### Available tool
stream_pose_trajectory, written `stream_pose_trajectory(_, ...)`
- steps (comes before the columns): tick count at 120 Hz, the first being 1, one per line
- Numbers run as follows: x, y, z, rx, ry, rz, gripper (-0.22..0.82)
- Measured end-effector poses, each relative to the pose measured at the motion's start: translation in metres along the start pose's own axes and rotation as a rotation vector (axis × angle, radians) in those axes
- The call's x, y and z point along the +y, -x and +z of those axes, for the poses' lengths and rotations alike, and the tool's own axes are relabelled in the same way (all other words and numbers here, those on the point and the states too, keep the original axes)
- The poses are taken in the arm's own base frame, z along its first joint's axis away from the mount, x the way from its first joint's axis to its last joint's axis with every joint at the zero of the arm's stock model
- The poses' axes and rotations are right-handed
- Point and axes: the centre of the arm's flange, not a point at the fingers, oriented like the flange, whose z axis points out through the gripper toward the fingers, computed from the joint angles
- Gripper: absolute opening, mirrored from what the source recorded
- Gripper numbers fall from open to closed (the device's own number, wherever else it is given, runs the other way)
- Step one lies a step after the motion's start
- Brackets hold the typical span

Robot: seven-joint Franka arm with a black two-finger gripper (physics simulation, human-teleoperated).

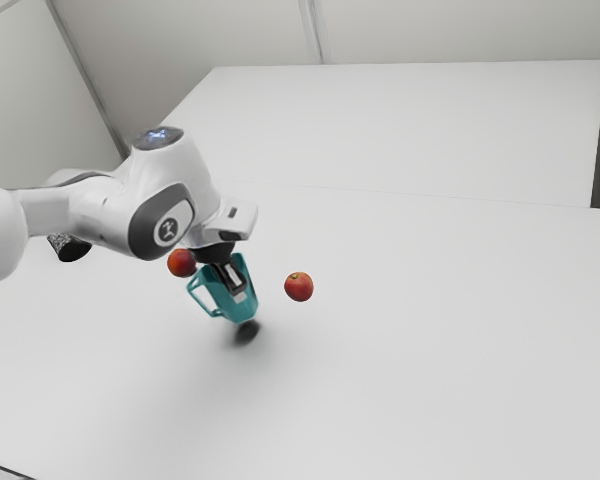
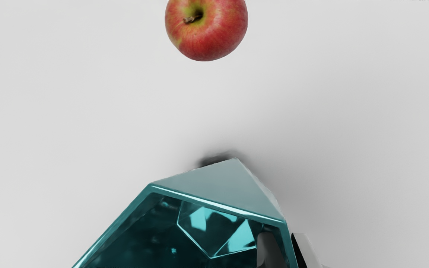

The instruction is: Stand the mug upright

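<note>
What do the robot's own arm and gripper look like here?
The Franka arm is white with smooth, rounded segments, a dark grey joint cap bearing a pale emblem, and a dark disc with a bluish marking on top. The gripper has black fingers with light grey parts.

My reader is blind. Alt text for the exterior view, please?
A white robot arm holds a tilted teal mug in its gripper over a white table; one red apple lies toward the exterior view's right of it, another toward the left.
</note>
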Motion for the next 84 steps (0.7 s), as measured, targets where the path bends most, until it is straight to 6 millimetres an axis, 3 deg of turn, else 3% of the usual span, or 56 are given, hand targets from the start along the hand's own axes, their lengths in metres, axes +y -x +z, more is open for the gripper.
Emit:
stream_pose_trajectory(26,0.022,-0.01,0.004,-0.008,-0.122,0.025,-0.17)
stream_pose_trajectory(84,0.023,-0.015,0.04,-0.049,-0.125,-0.161,-0.17)
